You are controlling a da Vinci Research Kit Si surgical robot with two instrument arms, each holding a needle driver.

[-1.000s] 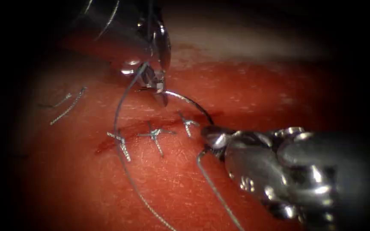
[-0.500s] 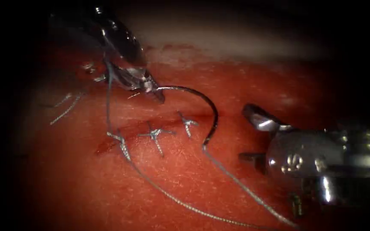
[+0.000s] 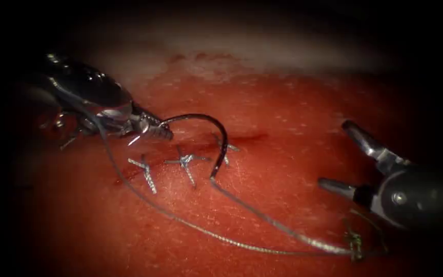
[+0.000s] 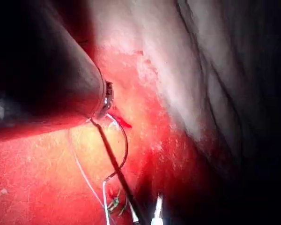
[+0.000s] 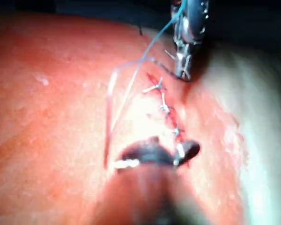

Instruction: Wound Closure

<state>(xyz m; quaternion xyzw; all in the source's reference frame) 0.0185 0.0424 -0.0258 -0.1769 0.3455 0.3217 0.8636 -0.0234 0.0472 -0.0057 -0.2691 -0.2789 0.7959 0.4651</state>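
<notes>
The curved steel needle (image 3: 216,134) is held near its pointed end by the left tool (image 3: 156,131), whose ribbed metal jaws are closed on it at about 9 o'clock of the endoscope view. From the jaws the needle rises in a smooth dark arch and comes down over the cut (image 3: 190,154). It is lying above the tissue (image 3: 283,113) and is not seen to enter it. Its blunt end is at about 6 o'clock of the arch, where the thread (image 3: 262,218) is attached.

The thread is thin, grey and twisted. It runs from the needle's end toward 4 o'clock, and a second strand sweeps from the left tool in a long bow across the lower tissue. Both strands meet near a small tangle of thread (image 3: 355,241) below the right tool.

The right tool (image 3: 342,156) is found at 3 o'clock, well apart from the needle. Its two shiny jaws are spread wide, and nothing is held between them.

Three finished stitches (image 3: 185,163), each shaped like a small cross with frayed ends, are set along the cut. The tissue is wet, red and finely grained, with a pale band at 12 o'clock.
</notes>
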